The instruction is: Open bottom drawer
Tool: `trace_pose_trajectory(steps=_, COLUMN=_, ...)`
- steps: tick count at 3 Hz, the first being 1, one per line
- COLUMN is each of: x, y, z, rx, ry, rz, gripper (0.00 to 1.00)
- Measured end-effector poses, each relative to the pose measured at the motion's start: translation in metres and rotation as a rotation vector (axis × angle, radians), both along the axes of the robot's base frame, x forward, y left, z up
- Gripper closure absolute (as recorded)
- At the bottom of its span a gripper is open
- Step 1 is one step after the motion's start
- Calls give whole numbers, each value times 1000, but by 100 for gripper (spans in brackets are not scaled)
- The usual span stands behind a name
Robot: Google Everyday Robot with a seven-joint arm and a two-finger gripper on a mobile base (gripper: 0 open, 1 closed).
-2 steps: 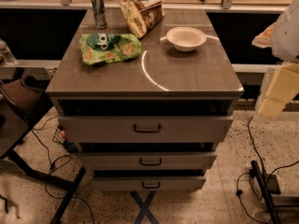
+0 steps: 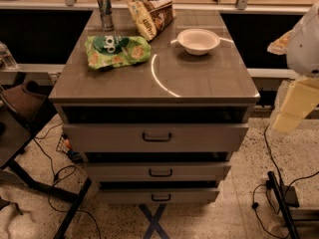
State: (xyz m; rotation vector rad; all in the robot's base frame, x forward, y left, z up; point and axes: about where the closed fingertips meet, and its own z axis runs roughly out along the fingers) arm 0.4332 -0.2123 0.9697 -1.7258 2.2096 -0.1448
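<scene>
The bottom drawer [image 2: 184, 195] is the narrowest grey front, lowest in the cabinet, with a small dark loop handle [image 2: 160, 197]. Its front sits close under the middle drawer [image 2: 199, 171], with a dark gap above it. The top drawer [image 2: 109, 136] is the widest. Part of my arm, white and cream [image 2: 299, 98], shows at the right edge, beside the cabinet and well above the bottom drawer. The gripper itself is in view.
On the cabinet top [image 2: 199, 78] lie a green snack bag [image 2: 117, 51], a white bowl [image 2: 198, 41], a can [image 2: 104, 10] and a brown bag [image 2: 149, 16]. A dark stand's legs [image 2: 35, 183] and cables [image 2: 269, 198] lie on the floor on both sides.
</scene>
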Motion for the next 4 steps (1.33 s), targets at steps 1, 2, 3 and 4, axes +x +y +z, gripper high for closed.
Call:
trace_pose_trajectory(steps=1, x=-25, y=10, z=-11, rx=-20, ry=-77, rz=10, gripper=0)
trace_pose_trajectory(steps=2, x=-57, y=15, z=-31, rx=-77, ry=-166, rz=27, gripper=0)
trace_pose_trajectory(steps=3, x=-72, y=29, z=-75, rx=-129, ry=-207, rz=53, gripper=0)
trace_pose_trajectory(steps=4, x=-64, y=37, z=-163, rx=-168, ry=-176, rz=75, gripper=0)
